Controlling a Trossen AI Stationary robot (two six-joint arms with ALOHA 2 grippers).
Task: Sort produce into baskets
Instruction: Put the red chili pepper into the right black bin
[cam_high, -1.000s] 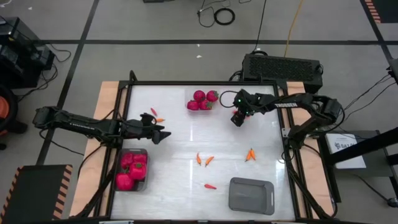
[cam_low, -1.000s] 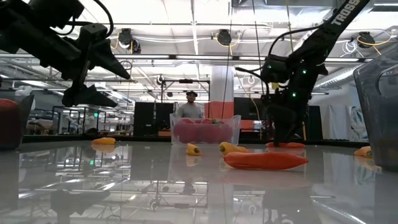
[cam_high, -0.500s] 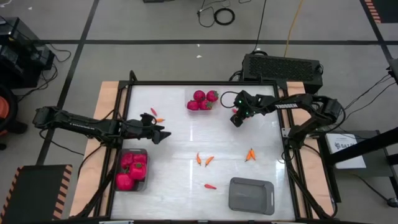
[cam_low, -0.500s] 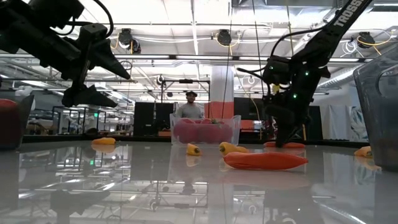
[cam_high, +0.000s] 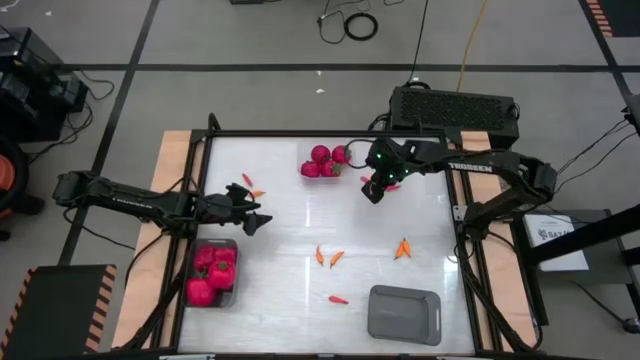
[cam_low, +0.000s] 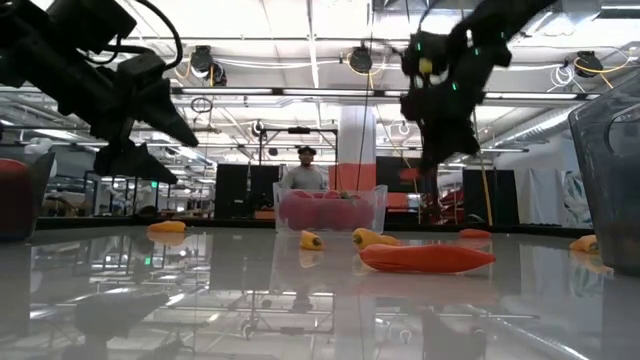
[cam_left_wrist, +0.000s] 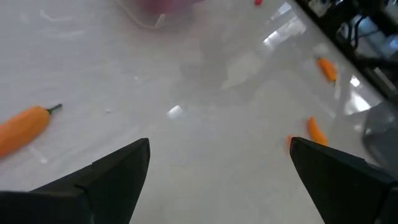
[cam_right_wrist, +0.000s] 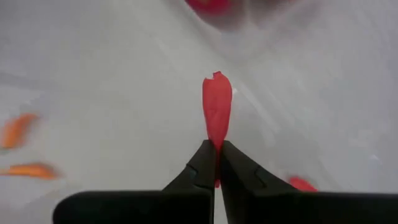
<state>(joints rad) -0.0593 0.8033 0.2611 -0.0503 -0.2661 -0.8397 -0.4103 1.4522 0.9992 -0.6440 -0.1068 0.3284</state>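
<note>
**A:** Pepper (cam_right_wrist: 217, 109), slim and red, is clamped by its tail end between the fingertips of the right gripper (cam_high: 371, 192), tip pointing away. The gripper hangs above the table (cam_high: 290, 225), and in the low view the pepper shows as a small red blur just under it.

**B:** So the pick looks done. Which step is this, then?

**A:** Carrying, I judge. The clear tray (cam_high: 327, 163) of round red pieces lies just beside the gripper, but that holds a different kind. The empty grey bin (cam_high: 404, 313) sits well away from it, at the near edge, and seems the likelier home for slender peppers.

**B:** And the next move?

**A:** A swing across toward that bin, keeping the pinch firm since only the very end is held, then letting go once above its opening. Other small peppers (cam_high: 328, 256) lie on the table between gripper and bin, so there are more to fetch.

**B:** The other arm?

**A:** The left gripper (cam_high: 257, 217) waits with fingers spread and nothing between them, just beside the grey bin (cam_high: 212, 273) full of lumpy magenta pieces. An orange pepper (cam_left_wrist: 23, 128) lies near it.
</note>
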